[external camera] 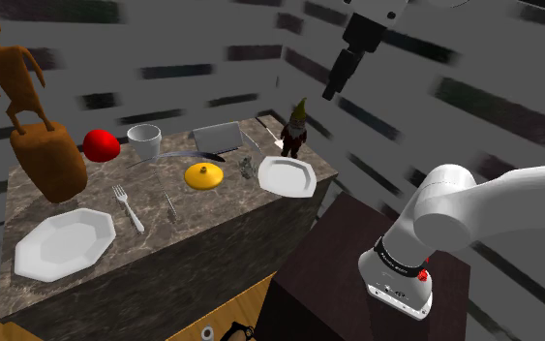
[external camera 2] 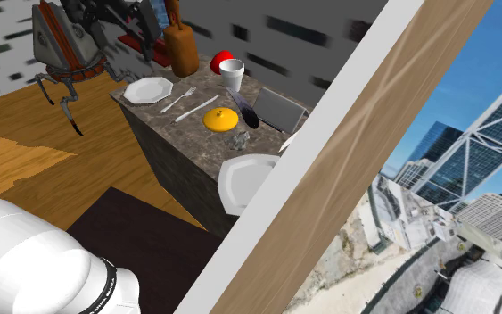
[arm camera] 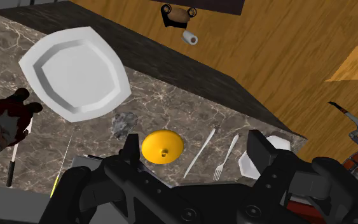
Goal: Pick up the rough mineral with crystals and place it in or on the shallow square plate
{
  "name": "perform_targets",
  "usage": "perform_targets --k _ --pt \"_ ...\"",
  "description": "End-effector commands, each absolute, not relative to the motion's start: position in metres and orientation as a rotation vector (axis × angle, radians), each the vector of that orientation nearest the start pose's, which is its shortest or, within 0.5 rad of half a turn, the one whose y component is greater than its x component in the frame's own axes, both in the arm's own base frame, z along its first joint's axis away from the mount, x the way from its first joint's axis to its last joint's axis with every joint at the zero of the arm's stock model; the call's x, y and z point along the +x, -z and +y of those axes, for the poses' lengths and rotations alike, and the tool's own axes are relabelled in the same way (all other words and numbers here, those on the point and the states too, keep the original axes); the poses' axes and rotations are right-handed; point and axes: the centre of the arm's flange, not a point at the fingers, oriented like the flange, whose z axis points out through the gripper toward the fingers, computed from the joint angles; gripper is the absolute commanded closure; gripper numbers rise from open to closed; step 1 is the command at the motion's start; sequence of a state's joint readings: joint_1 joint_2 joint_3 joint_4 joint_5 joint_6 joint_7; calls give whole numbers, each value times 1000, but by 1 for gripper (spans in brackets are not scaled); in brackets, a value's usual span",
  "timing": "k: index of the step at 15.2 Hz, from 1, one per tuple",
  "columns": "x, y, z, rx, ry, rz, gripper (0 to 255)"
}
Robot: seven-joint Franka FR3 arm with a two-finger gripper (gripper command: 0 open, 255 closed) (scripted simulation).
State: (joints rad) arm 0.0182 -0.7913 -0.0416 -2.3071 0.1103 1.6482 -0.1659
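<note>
Holds the black gripper [external camera: 334, 89] high above the brown marbled desk [external camera: 217, 205] with fingers [arm camera: 131, 149] spread, pinching nothing. Finds the rough grey mineral lump [external camera: 248, 168] lying on the desk, between the white shallow square plate [external camera: 287, 176] and a yellow domed lid [external camera: 204, 175], just beside both.

The arm [external camera: 444, 199] is glossy white, all fat rounded links, with black bands at the joints. There's a small red dot [external camera: 421, 275] by the lowest band and a few tiny dark marks on the white segment under it. The jaws are solid black, blocky and angular.
</note>
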Motion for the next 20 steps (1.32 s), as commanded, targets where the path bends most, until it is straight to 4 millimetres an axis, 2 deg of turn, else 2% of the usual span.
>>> perform_targets --k 1,20 --pt "314 -624 -1 -2998 217 -228 0" --pt "503 -442 -45 -2968 1 -185 0"
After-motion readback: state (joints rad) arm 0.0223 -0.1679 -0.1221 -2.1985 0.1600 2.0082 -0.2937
